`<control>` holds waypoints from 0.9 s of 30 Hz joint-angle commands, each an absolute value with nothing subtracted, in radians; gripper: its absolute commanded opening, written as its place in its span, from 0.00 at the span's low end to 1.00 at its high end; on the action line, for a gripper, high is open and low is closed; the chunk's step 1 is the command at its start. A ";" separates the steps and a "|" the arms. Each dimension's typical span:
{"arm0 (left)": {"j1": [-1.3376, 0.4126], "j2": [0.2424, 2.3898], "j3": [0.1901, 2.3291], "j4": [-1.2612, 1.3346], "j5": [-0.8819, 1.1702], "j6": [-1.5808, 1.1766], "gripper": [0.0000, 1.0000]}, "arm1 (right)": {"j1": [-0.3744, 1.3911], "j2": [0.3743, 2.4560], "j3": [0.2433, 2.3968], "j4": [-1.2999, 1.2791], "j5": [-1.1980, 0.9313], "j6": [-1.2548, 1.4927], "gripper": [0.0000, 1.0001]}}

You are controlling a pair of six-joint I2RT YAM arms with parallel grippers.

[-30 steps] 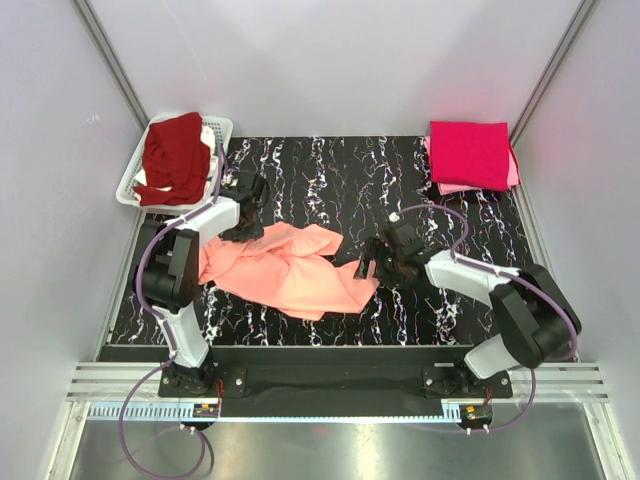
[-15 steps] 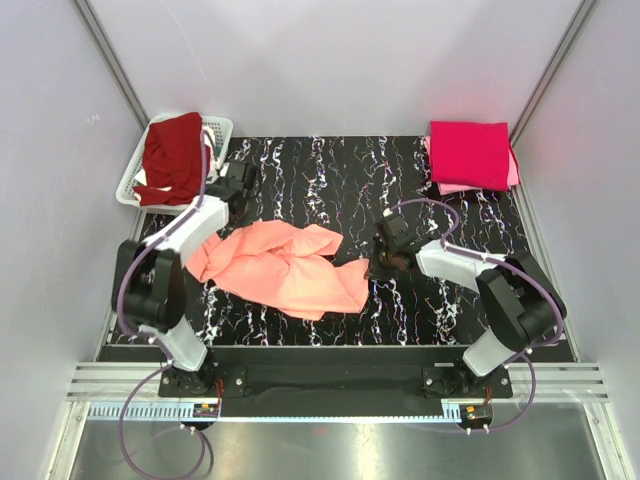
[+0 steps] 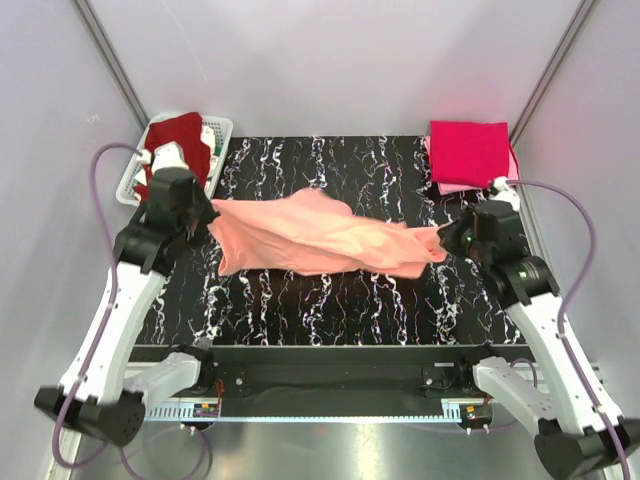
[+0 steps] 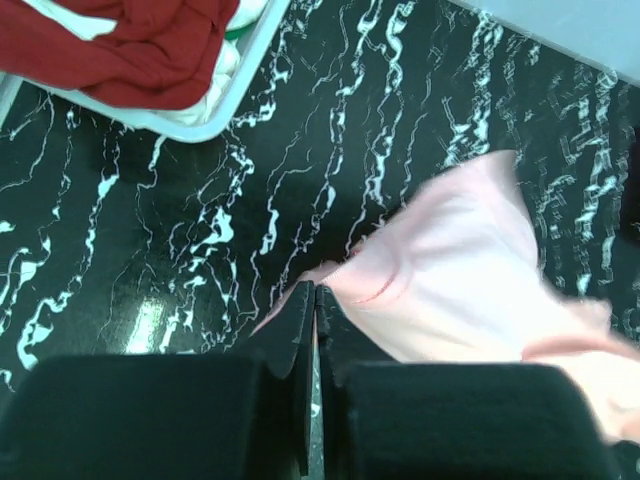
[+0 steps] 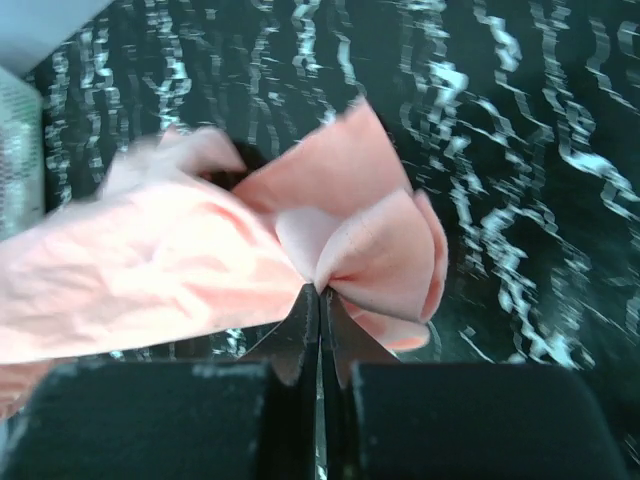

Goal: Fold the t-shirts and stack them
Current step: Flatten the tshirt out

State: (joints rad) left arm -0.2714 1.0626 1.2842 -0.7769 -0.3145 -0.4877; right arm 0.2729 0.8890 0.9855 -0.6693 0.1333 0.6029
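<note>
A salmon-peach t-shirt (image 3: 320,238) hangs stretched above the black marbled table (image 3: 330,310), held at both ends. My left gripper (image 3: 207,212) is shut on its left corner, and that pinched cloth (image 4: 440,270) spreads right in the left wrist view, jaws pressed together (image 4: 315,292). My right gripper (image 3: 443,238) is shut on the right end, where the fabric (image 5: 370,250) bunches just past the closed jaws (image 5: 320,292). A folded crimson tee (image 3: 470,152) lies on a light pink one (image 3: 513,173) at the back right. A dark maroon tee (image 3: 185,140) fills the white basket (image 3: 128,185).
The white basket (image 4: 215,120) with the maroon tee (image 4: 130,45) stands at the table's back left corner, close behind the left arm. Grey walls with metal rails enclose the table on three sides. A metal rail runs along the near edge by the arm bases.
Both grippers closed on the salmon tee's ends, lifted and pulled apart; the shirt went from a crumpled heap on the table to a stretched band between them.
</note>
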 commanded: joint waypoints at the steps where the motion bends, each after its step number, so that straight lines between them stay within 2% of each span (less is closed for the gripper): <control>1: -0.265 0.931 1.122 -0.782 -0.301 -0.515 0.13 | 0.272 0.849 0.945 -0.882 0.268 0.635 0.00; 2: -0.265 0.905 1.080 -0.785 -0.299 -0.529 0.39 | 0.275 0.842 0.916 -0.882 0.256 0.685 0.00; 3: -0.265 0.867 1.040 -0.788 -0.292 -0.554 0.53 | 0.273 0.841 0.888 -0.873 0.209 0.699 0.01; 4: -0.265 0.852 0.970 -0.796 -0.282 -0.567 0.66 | 0.273 0.842 0.881 -0.867 0.180 0.701 0.32; 5: -0.265 0.839 0.942 -0.807 -0.275 -0.578 0.82 | 0.275 0.850 0.876 -0.876 0.184 0.748 0.51; 7: -0.265 0.815 0.887 -0.819 -0.259 -0.603 0.85 | 0.273 0.850 0.861 -0.861 0.173 0.762 0.83; 8: -0.265 0.812 0.874 -0.818 -0.261 -0.609 0.85 | 0.273 0.848 0.853 -0.854 0.173 0.764 0.89; 10: -0.265 0.805 0.858 -0.804 -0.252 -0.611 0.85 | 0.273 0.850 0.847 -0.848 0.192 0.756 0.94; 14: -0.265 0.876 0.873 -0.701 -0.200 -0.597 0.85 | 0.273 0.876 0.831 -0.790 0.138 0.739 0.95; 18: -0.267 1.096 0.958 -0.614 -0.183 -0.580 0.84 | 0.275 0.905 0.750 -0.684 -0.032 0.749 0.91; 21: -0.267 1.272 1.043 -0.543 -0.173 -0.555 0.79 | 0.276 0.913 0.674 -0.559 -0.118 0.764 0.88; 27: -0.268 1.632 1.262 -0.402 -0.069 -0.503 0.75 | 0.299 0.992 0.608 -0.398 -0.140 0.729 0.88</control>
